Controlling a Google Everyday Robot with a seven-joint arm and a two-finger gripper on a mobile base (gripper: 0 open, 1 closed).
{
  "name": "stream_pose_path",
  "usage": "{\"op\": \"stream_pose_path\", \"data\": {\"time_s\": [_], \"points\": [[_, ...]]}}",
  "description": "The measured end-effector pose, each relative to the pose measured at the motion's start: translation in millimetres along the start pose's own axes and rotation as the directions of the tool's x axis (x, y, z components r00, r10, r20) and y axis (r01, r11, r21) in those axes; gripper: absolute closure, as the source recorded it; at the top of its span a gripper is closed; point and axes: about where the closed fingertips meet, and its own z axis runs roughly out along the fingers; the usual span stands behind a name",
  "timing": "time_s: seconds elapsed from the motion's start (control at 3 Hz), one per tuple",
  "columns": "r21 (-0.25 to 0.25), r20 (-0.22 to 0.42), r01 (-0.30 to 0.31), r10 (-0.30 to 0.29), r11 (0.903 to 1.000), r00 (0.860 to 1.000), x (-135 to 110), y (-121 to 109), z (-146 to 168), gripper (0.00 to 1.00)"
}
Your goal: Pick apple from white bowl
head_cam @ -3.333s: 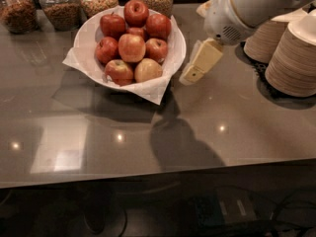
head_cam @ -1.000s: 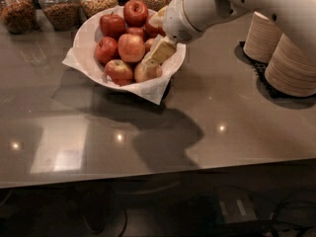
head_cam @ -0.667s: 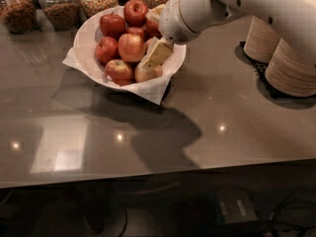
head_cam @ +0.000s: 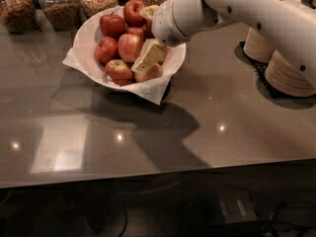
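Observation:
The white bowl (head_cam: 83, 39) stands at the back left of the grey counter, lined with a white napkin (head_cam: 153, 90) whose corners stick out. It holds several red apples (head_cam: 129, 46). My gripper (head_cam: 148, 55) reaches in from the right and is held open just above the apples in the bowl's right half. It is next to a paler apple (head_cam: 148, 73) at the near right rim. The white arm (head_cam: 237, 9) hides the bowl's far right rim.
Glass jars of nuts and grains (head_cam: 62, 7) line the back edge behind the bowl. Stacks of beige paper bowls (head_cam: 291, 73) stand on a dark mat at the right. The counter's front edge (head_cam: 158, 174) runs across below.
The gripper has moved left from beside the bowl to above its right half. Over the last second it has only shifted slightly. The apples have not visibly moved.

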Motion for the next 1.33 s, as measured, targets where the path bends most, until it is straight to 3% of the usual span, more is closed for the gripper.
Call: {"op": "stream_pose_path", "data": {"time_s": [0.33, 1.33], "points": [[-0.014, 0.036, 0.007, -0.007, 0.9999, 0.999, -0.1, 0.5, 19.9, 0.17], [-0.041, 0.037, -0.009, 0.011, 0.9991, 0.999, 9.3, 4.6, 36.7, 0.19]]}}
